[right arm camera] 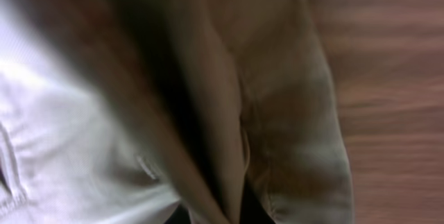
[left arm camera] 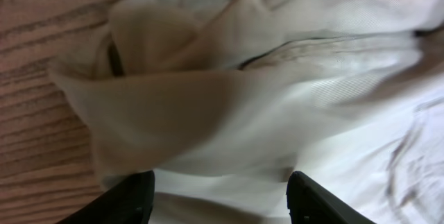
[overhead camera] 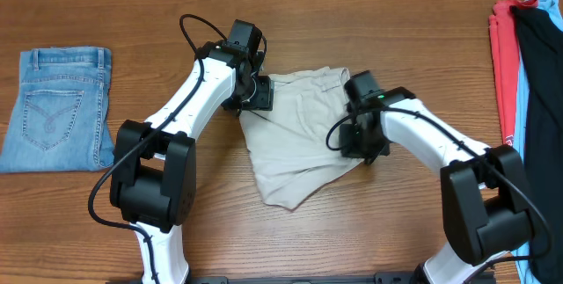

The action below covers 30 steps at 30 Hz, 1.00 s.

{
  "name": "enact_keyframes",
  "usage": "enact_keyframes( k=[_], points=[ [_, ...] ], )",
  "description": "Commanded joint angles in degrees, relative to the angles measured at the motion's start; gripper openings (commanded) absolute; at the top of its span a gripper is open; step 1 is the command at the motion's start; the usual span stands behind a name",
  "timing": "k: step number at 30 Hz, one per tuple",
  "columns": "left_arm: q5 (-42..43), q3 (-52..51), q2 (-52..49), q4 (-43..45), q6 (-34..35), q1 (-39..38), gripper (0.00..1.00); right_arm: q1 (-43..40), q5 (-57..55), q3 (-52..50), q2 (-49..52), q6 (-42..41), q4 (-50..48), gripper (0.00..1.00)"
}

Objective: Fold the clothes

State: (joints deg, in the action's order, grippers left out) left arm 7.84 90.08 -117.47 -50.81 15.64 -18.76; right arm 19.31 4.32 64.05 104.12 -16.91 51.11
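Where cream shorts (overhead camera: 299, 152) lie rumpled, brown wood-grain table (overhead camera: 352, 240), folded jeans (overhead camera: 57, 108) apart.

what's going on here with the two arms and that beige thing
Two robot arms are working on a pair of beige shorts lying rumpled in the middle of the wooden table. The right tool is shut on a fold of fabric at the shorts' right edge. The left tool is at the upper left corner, jaws apart, with bunched cloth in front of it. The shorts are not yet folded. Folded jeans lie far left; other garments sit far right.
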Motion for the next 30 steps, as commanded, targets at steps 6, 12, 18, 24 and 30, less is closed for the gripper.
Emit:
enact_keyframes(
  k=[6,12,18,24,30],
  points=[
    [-0.79,-0.42,-0.68,-1.05,-1.42,-0.02,0.60,-5.55,-11.67,-0.81,0.50,3.80,-1.81,0.41],
    [-0.85,1.31,1.46,-1.22,-2.51,0.00,0.61,-6.97,-12.70,6.67,-1.22,1.55,6.21,0.47],
    [-1.01,5.27,6.80,3.63,-10.67,0.00,0.68,-6.97,-9.38,14.19,-9.40,-3.17,9.25,0.64],
    [-0.76,5.92,5.62,10.64,-17.44,0.00,0.76,-6.62,1.55,14.38,-13.25,-6.29,12.26,0.68],
    [4.85,5.92,-0.72,13.68,-23.74,-0.02,0.79,-4.87,2.45,8.41,-13.25,-14.80,13.11,0.70]
  ],
)
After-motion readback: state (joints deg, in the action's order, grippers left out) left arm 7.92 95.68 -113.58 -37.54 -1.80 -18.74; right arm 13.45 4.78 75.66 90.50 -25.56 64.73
